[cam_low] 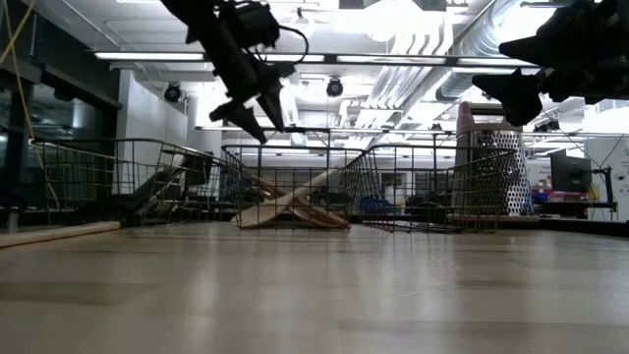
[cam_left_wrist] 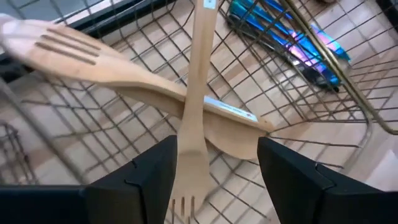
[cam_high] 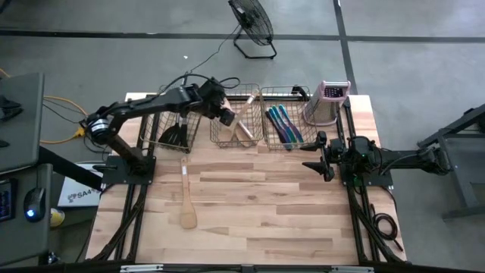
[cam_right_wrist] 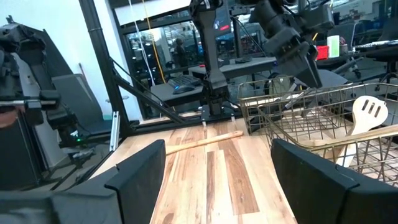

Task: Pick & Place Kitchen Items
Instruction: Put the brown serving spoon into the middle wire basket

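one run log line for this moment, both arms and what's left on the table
left gripper: open over middle basket, wooden utensils inside | right gripper: open, waiting at right edge | wooden spoon: lying on table

Only one marking can be partly read: in the high view, a white sheet or board (cam_high: 78, 195) lying on the floor just left of the table's left edge carries dark letters that look like "SA4", with the rest cut off or too small to make out. A pale label (cam_left_wrist: 229, 110) on the wooden slotted spoon in the middle wire basket is illegible.
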